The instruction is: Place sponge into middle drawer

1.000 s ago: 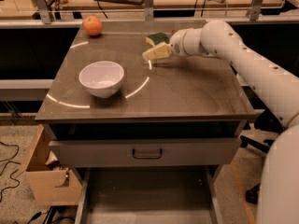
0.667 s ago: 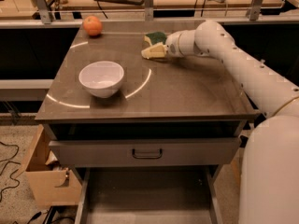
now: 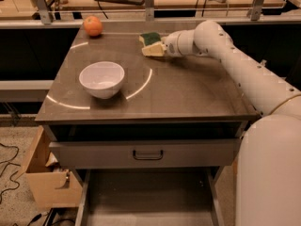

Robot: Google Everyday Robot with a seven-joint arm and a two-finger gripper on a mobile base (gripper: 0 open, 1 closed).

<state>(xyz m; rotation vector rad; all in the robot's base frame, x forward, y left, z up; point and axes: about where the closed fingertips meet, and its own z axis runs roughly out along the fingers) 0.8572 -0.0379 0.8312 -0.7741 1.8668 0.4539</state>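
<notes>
The pale yellow foam sponge with a dark green scrub layer [image 3: 151, 44] sits right at the tip of my white pincer [image 3: 161, 48], touching it, by the far edge of the grey metal tabletop [image 3: 188, 93]. I cannot tell whether the pincer grips it. A round white bowl [image 3: 102, 78] lies to the pincer's left and nearer, well apart, with bare tabletop between. An orange fruit [image 3: 93, 26] sits further left.

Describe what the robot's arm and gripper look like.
The arm is cream-white, built of rounded tubular segments with a bulbous joint and small dark dots along its side. No loose cables show. The gripper, beside the sponge far back on the table, looks pale and stubby.
</notes>
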